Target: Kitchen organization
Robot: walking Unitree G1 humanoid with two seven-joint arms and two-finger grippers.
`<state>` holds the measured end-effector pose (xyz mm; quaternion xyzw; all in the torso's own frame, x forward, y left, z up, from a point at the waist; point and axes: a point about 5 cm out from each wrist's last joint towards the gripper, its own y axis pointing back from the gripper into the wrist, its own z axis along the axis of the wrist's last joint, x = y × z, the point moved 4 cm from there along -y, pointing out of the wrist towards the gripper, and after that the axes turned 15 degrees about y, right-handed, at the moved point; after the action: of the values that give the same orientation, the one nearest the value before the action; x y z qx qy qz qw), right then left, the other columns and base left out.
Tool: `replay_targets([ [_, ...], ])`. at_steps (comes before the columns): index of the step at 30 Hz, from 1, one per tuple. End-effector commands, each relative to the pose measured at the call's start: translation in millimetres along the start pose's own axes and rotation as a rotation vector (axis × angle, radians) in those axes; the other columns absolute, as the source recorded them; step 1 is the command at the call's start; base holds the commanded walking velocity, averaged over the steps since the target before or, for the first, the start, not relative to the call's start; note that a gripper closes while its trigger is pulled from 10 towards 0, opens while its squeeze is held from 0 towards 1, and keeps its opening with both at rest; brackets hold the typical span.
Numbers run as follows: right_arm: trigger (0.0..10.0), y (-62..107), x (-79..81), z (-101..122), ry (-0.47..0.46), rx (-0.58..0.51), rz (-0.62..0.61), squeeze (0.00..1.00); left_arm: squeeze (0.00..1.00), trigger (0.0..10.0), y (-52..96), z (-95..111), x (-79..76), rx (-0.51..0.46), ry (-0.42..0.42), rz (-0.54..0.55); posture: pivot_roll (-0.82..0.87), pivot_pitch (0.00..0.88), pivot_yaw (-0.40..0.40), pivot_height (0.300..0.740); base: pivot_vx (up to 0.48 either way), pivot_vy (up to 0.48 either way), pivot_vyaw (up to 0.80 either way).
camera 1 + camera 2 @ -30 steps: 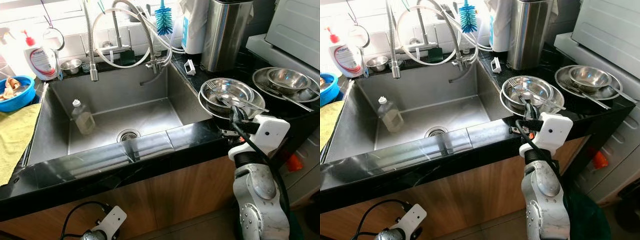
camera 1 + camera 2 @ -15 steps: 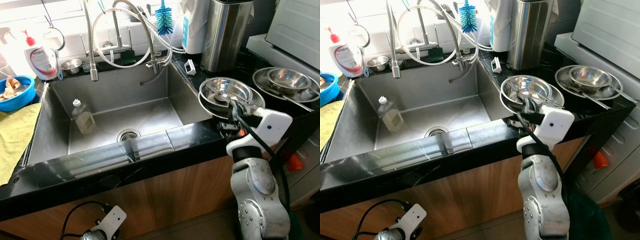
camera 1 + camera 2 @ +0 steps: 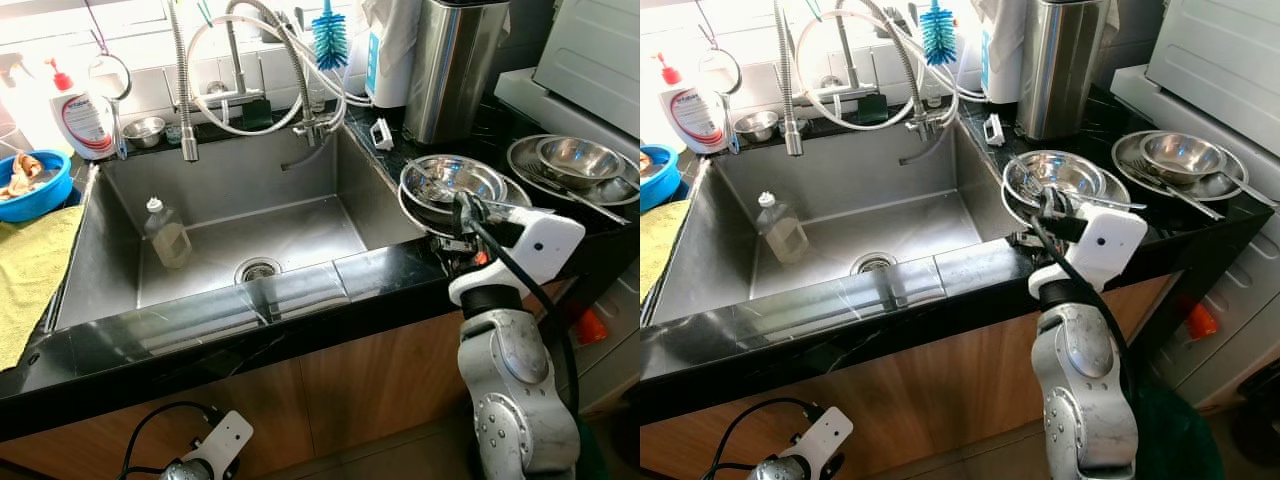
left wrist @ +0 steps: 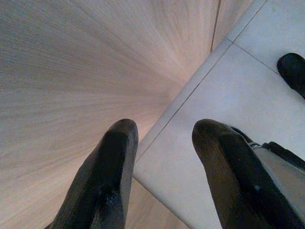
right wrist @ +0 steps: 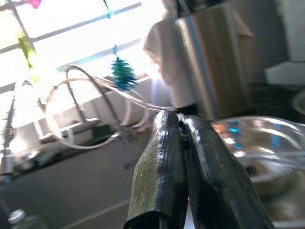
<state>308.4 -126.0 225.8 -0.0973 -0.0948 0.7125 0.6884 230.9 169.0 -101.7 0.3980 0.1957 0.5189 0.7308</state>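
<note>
- A blue bowl (image 3: 30, 190) is sitting at the far left on the counter, beside a yellow cloth (image 3: 30, 275), with a white soap dispenser (image 3: 82, 118) standing behind them near the wall
- The left gripper (image 4: 162, 176) is hanging idle low by the wooden cabinet front (image 3: 330, 390), pointing at the tiled floor, its two black fingers standing apart with nothing between them
- The steel sink (image 3: 240, 215) is lying between the two counter areas, holding a small clear bottle (image 3: 165, 235) that is standing near its left wall; the coiled pull-out faucet (image 3: 240, 70) and a teal bottle brush (image 3: 328, 38) are rising behind it
- The stacked steel bowls (image 3: 455, 185), the likely things to tidy, are resting on the black counter (image 3: 400, 270) just right of the sink, with utensils lying across them
- The right gripper (image 5: 183, 157) is reaching in at the near rim of that stack; in the wrist view its fingers are pressing together, seemingly closed on the fork's handle, though the handle between them is hidden, so I cannot tell if it is truly pinched
- Risk: with such a thin grip on the fork, lifting may be disturbing the stack, sliding the loose utensils off into the sink or onto the floor
- A second plate with a bowl (image 3: 570, 160) is waiting farther right, near enough to be getting knocked by the arm
</note>
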Motion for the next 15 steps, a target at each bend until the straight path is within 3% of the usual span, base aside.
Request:
replay_targets([
  [1, 10.0, -2.0, 11.4, 4.4, 0.027, -0.008, 0.079, 0.0, 0.0, 10.0, 1.5, -3.5, 6.6, 0.012, 0.009, 0.017, -0.14, 0.0, 0.068, 0.74, 0.0, 0.0, 0.0],
  [7, 10.0, -6.9, 11.8, -26.7, 0.172, 0.158, 0.177, 0.0, 0.0, 10.0, 1.9, -5.8, 6.8, 0.02, 0.012, 0.018, -0.15, 0.0, 0.071, 0.74, 0.0, 0.0, 0.0],
  [10, 10.0, -8.3, 14.7, -33.5, 0.213, 0.184, 0.248, 0.0, 0.0, 10.0, 1.9, -6.4, 6.4, 0.022, 0.012, 0.018, -0.15, 0.0, 0.071, 0.74, 0.0, 0.0, 0.0],
  [11, 10.0, -10.3, 15.5, -42.8, 0.264, 0.222, 0.313, 0.0, 0.0, 10.0, 1.8, -6.6, 5.7, 0.023, 0.013, 0.017, -0.15, 0.0, 0.071, 0.74, 0.0, 0.0, 0.0],
  [15, 10.0, -19.9, 10.5, -50.5, 0.325, 0.239, 0.36, 0.0, 0.0, 10.0, 1.4, -6.5, 4.4, 0.022, 0.015, 0.017, -0.14, 0.0, 0.069, 0.74, 0.0, 0.0, 0.0],
])
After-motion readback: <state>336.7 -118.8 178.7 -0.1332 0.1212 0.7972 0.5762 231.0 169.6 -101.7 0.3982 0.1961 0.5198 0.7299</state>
